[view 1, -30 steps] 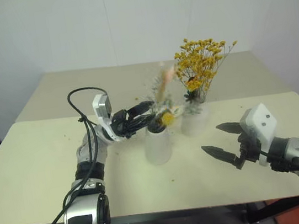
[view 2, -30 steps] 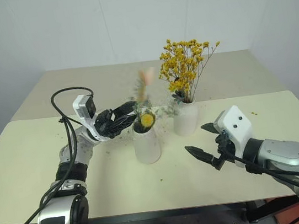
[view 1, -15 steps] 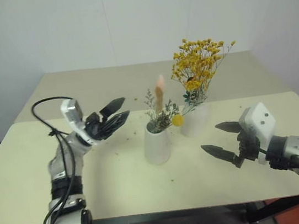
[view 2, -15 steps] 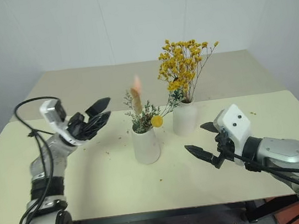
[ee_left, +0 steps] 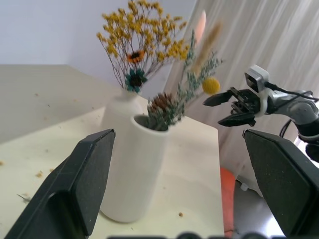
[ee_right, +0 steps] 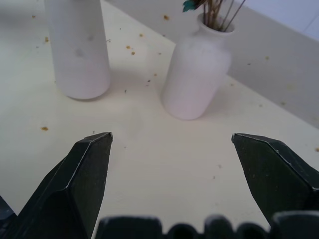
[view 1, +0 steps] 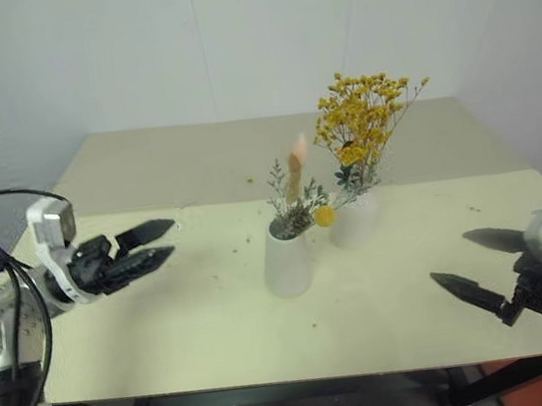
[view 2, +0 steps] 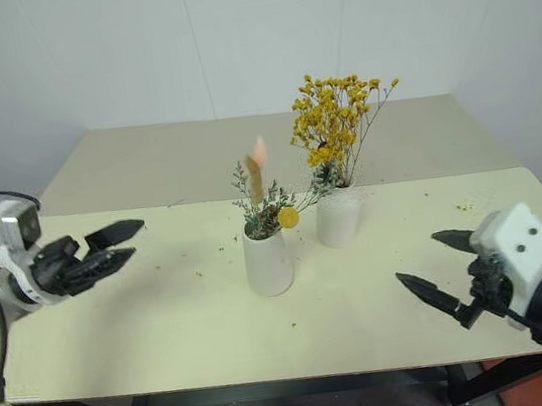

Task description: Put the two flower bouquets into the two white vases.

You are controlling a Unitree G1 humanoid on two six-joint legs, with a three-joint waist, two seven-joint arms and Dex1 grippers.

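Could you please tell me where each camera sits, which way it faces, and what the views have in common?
Left eye and right eye views: on the head, looking forward and down over the table; left gripper and right gripper both open.
Left wrist view: along its own fingers, facing the cone vase with the sprig bunch, and the right gripper beyond.
Right wrist view: along its own fingers, facing the bottle vase.
Shared: both vases; the yellow bouquet in the head and left wrist views.

Pale cream table [view 1: 166, 319] fills the middle of the frame. Two white vases stand near its centre: cone vase [view 1: 286, 259] and bottle vase [view 1: 354, 220] just beside it, with tiny crumbs [view 1: 221, 266] scattered around.
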